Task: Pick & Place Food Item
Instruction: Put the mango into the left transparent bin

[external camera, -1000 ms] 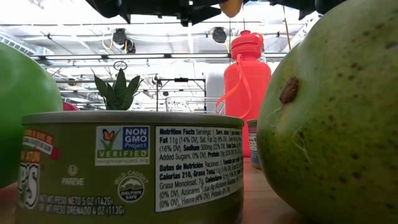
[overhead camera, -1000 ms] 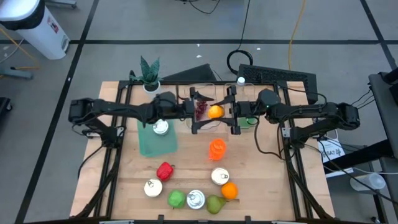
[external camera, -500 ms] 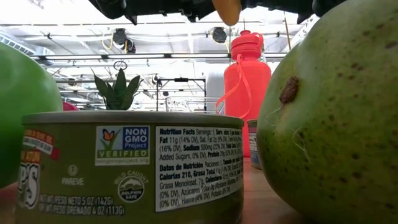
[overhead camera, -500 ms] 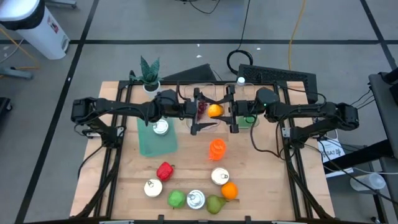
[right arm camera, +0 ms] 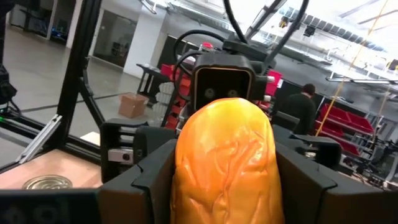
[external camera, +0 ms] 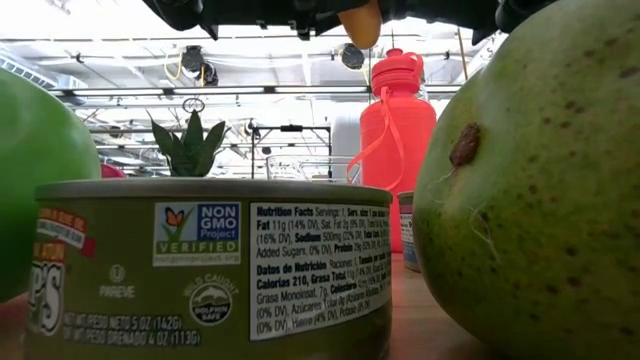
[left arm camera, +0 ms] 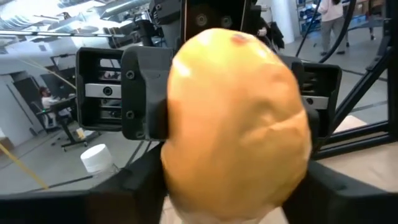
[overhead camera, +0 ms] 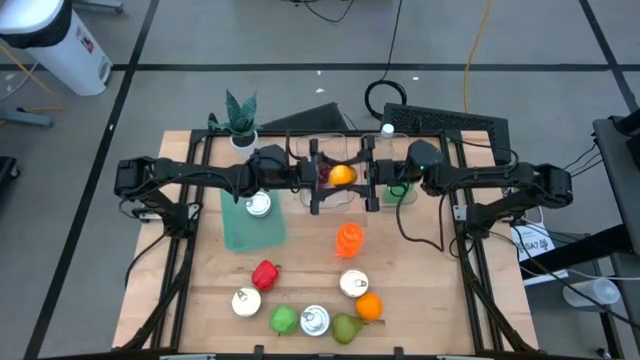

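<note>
Fingers of my left gripper (overhead camera: 318, 174) have just closed in from wide open onto the orange fruit (overhead camera: 342, 175), which my right gripper (overhead camera: 366, 176) also clamps, so both hold it in mid-air above the back of the surface (overhead camera: 300, 260). I read this as a handover, right release pending. Both wrist views show the fruit pinched between opposing fingers; overhead only shows position.

The left gripper (overhead camera: 322, 175) has stayed about in place and its fingers have closed onto the orange mango. The right gripper (overhead camera: 362, 176), with the mango, has shifted a little toward the left gripper.
</note>
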Controlling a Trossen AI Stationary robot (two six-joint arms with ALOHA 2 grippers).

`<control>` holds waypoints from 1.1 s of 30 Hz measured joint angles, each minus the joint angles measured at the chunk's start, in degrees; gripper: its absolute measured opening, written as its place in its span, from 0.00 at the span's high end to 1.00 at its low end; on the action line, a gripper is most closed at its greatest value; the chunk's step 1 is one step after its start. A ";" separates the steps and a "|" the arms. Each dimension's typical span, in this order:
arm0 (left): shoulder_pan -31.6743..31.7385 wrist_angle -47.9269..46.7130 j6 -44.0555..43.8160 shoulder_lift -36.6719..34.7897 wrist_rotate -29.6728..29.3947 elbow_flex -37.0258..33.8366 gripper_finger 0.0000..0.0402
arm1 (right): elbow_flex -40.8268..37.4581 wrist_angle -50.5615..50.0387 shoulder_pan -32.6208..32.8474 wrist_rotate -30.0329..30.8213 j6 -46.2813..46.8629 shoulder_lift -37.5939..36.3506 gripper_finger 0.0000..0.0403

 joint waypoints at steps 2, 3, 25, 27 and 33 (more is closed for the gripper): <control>0.07 -0.02 0.29 0.00 -0.05 0.00 0.50 | 0.00 -0.08 -0.02 0.25 0.07 -0.02 0.50; 0.07 -0.03 0.37 0.00 -0.11 0.00 0.50 | 0.00 -0.30 -0.02 0.29 0.13 -0.02 0.50; 9.63 -30.75 -4.51 -10.93 -5.41 0.02 0.50 | -0.02 -27.37 -3.18 1.34 2.25 -19.14 0.29; 12.61 -35.90 -6.24 -10.97 -3.34 0.08 0.50 | -0.08 -34.45 -2.59 1.35 0.30 -22.04 0.30; 18.72 -40.84 -7.52 -3.57 0.63 -0.17 0.50 | -0.02 -46.69 2.20 1.67 -4.32 -25.99 0.36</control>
